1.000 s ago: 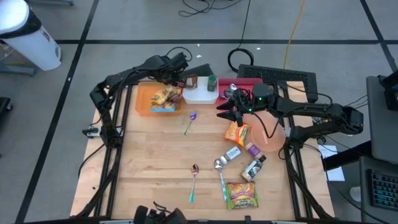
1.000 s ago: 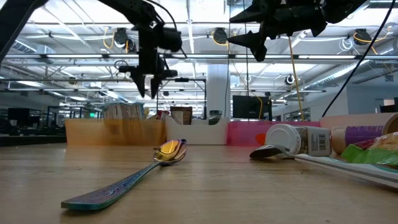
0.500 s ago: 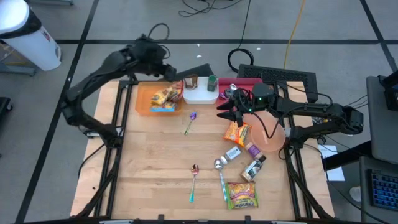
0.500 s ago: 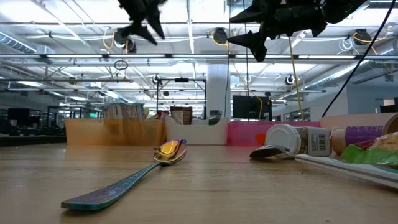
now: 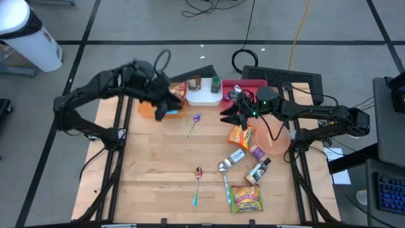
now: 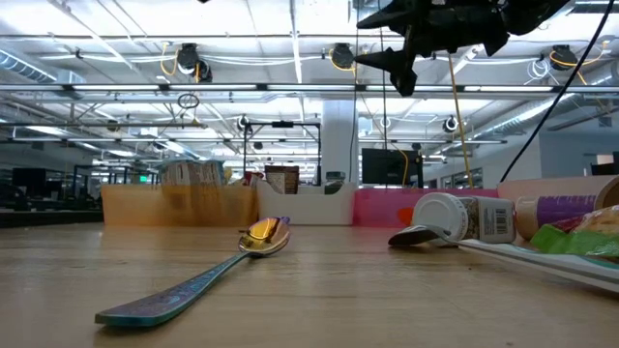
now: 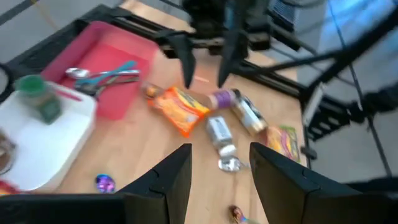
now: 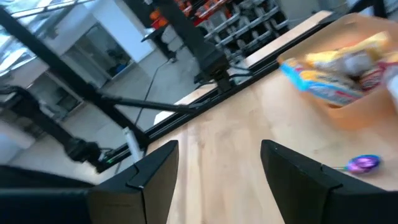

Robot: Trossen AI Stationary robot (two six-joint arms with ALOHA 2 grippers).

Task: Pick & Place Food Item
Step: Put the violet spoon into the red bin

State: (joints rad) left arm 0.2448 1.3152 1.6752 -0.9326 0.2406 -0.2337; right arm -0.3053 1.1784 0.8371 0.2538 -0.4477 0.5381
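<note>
From above, the left gripper point(image 5: 163, 106) hangs over the near right corner of the orange square plastic bin point(image 5: 147, 107) at the far left of the wooden table point(image 5: 152, 164). Half a second ago this arm was lifted back past the table's far edge; now it has swung in again. A yellow and blue snack bag point(image 5: 177, 94) lies in the bin, so one food item looks already placed. The right gripper point(image 5: 229, 114) has not moved. It hovers just far of the orange crinkly snack packet point(image 5: 241, 135), which lies flat near the pink round plate point(image 5: 279, 140). That packet seems to be next.

From table height, the right gripper point(image 6: 398, 66) hangs high with its jaws spread and nothing in them. The left arm is out of the picture. A shiny metal spoon with a blue handle point(image 6: 208, 275) lies close by.

In the left wrist view, the left fingers point(image 7: 171, 177) stand apart and hold nothing. The orange packet point(image 7: 180, 109) shows beyond them, under the other arm's fingers.

In the right wrist view, the right fingers point(image 8: 152, 171) are spread and hold nothing. The orange bin point(image 8: 351, 99) with its bag is farther off.
</note>
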